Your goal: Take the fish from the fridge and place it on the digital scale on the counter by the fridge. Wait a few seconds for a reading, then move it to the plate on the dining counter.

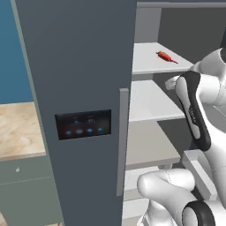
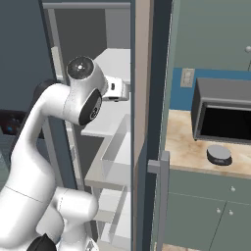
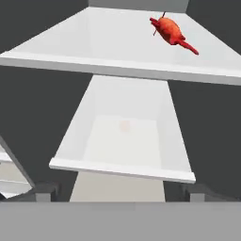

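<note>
Reaching into the fridge (image 1: 84, 66), the gripper (image 3: 123, 190) stood wide and held nothing, level with a lower shelf. The fish (image 3: 170, 32), small, red-orange and intact, lay on the shelf above, to the right, well apart. Judged barely begun: pickup, weighing on the digital scale (image 2: 219, 154) and plating all remained.

My arm (image 2: 54, 127): glossy white rounded shells, bulbous at the joints. Black oval insets along the links; a grey disc caps one joint. Dark ring at my lowest joint. My fingers (image 3: 47, 190): small, dark grey, blocky tips.
</note>
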